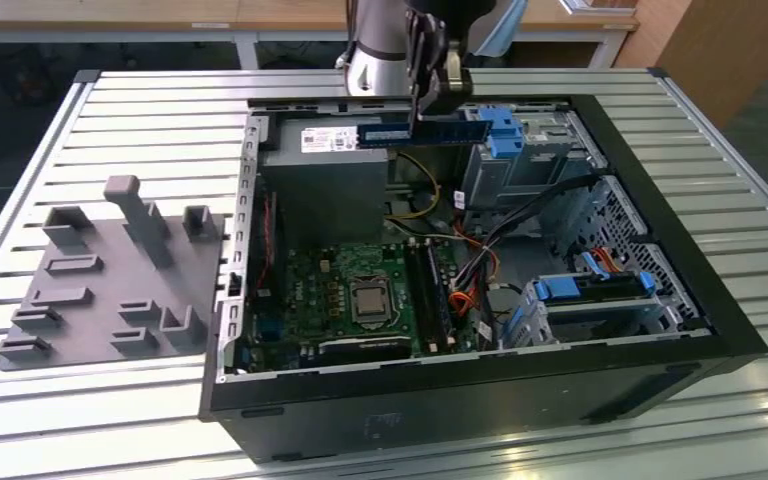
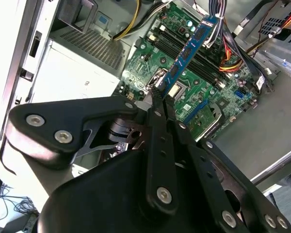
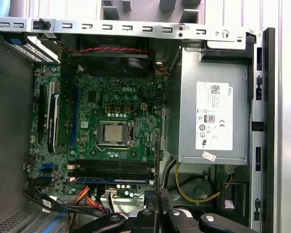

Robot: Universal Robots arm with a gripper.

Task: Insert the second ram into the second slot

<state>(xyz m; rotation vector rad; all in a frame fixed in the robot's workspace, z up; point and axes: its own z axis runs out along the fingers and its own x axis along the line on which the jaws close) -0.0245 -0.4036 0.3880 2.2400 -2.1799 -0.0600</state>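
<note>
In the exterior view, the open computer case (image 1: pixel 491 400) lay on the slatted worktop (image 1: pixel 144 110). A grey moulded fixture (image 1: pixel 104 285) sat beside it, toward the worktop's edge on the exterior view's left. The gripper (image 1: pixel 438 112) hung over the far edge of the case, its jaws clamped on the second ram (image 1: pixel 395 134). The strip was held level in the air, above the power supply (image 1: pixel 324 175) and just beside a blue bracket (image 1: pixel 504 135) near the case's far corner. The motherboard (image 1: pixel 344 290) lay on the case floor, well below the ram. The memory slots (image 1: pixel 431 290) ran along the motherboard's side on the exterior view's right, and the ram touched none of them.

In the second wrist view, the fingers (image 2: pixel 157 121) were pressed together near the middle of the second ram (image 2: pixel 191 46). It stretched away from them over the motherboard (image 2: pixel 194 85), clear of the board.

In the first wrist view, the camera looked down into the case. The second ram showed edge-on as a thin dark line (image 3: pixel 158 160) running out from the gripper (image 3: pixel 158 204), between the motherboard (image 3: pixel 111 97) and the power supply (image 3: pixel 211 116). The memory slots (image 3: pixel 111 167) lay beside the processor socket (image 3: pixel 114 132), toward the motherboard's edge nearest the gripper.
</note>
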